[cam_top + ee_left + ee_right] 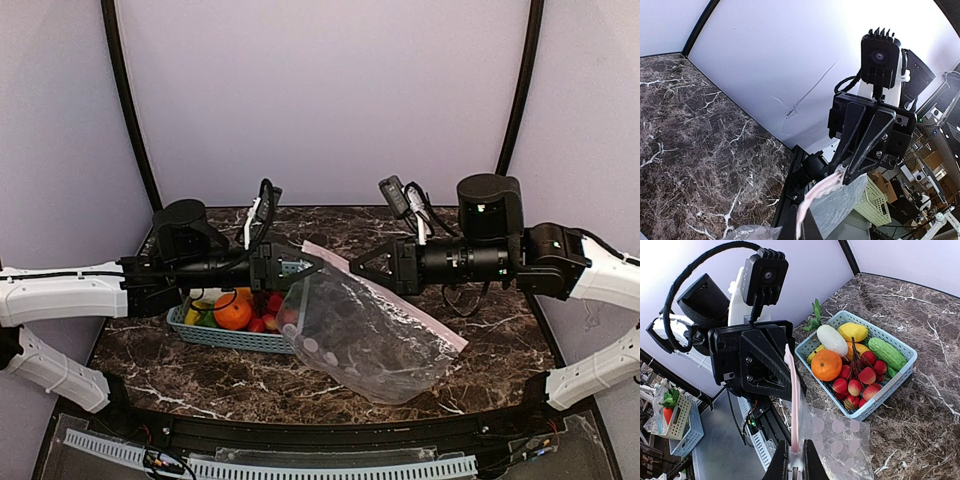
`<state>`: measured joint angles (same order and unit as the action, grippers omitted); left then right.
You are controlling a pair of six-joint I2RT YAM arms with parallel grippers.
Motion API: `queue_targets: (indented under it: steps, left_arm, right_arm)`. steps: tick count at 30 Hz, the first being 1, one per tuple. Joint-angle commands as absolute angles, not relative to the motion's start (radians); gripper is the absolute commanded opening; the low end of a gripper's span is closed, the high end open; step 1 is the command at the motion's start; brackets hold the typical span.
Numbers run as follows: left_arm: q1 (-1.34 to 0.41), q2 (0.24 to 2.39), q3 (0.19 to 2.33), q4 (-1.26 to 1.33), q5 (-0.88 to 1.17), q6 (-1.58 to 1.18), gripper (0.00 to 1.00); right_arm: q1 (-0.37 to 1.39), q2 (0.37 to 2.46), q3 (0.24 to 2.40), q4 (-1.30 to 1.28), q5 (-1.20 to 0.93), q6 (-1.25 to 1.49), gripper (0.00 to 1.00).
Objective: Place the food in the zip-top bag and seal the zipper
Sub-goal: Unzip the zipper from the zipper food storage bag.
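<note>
Toward the front edge, the zip-top bag [370, 340] sags onto the counter [500, 330]. Its dotted body lies in front of and to the right of the basket [225, 338], and its left edge overlaps the basket's right end in the top view.

Above the basket's right end, the bag's mouth edge is lifted off the counter. The zipper [793, 405] shows as a pale pink strip stretched between the two hands. The right hand [354, 268] is clenched on the strip, and so is the left hand [298, 268], just over the basket's right rim. The two face each other closely.

The food lies in the basket: an orange [826, 365], a white radish [832, 340], a yellow pepper [852, 331], a cucumber [886, 353] and lychees [855, 387]. Leafy greens [815, 320] stick up at the basket's far corner.
</note>
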<state>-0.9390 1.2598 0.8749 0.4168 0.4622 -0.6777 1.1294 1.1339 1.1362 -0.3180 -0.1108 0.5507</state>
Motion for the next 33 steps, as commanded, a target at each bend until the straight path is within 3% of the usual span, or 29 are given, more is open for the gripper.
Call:
queue_targets:
  steps: [1, 33]
  left_arm:
    - [-0.910, 1.220, 0.849, 0.399, 0.404, -0.682, 0.01]
    - [-0.882, 1.168, 0.809, 0.360, 0.362, -0.682, 0.01]
  right_arm:
    - [1.127, 1.103, 1.124, -0.332, -0.115, 0.554, 0.00]
    - [1.124, 1.064, 1.092, -0.360, -0.091, 0.577, 0.00]
